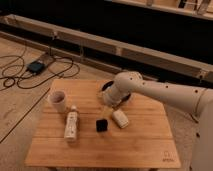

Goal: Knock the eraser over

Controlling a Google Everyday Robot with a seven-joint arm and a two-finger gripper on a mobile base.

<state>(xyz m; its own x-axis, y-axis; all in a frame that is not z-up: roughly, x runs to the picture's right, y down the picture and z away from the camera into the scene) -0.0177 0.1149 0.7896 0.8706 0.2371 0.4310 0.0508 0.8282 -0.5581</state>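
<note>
Reaching in from the right, the white arm (165,92) bent down over the wooden table (140,145), and the gripper (107,109) hung low near the table's middle, just above and slightly behind the eraser (102,125). How wide it stood I cannot tell, nor whether it touched anything; its tip looked pale and yellowish against the wood.

The eraser sat close below the gripper, near the centre of the table. It was a small, matte black block, roughly cube-shaped, standing upright on the slats with no clear long axis.

Just to its right lay a cream-white rounded block (120,119), flat on the surface and angled diagonally. To the eraser's left a white bottle (71,125) lay on its side, its cap toward the far edge. Beyond the bottle stood a white cup (58,101), upright and open-topped. A dark round object (107,87) sat behind the arm, largely hidden. Black cables (30,80) trailed across the floor at left.
</note>
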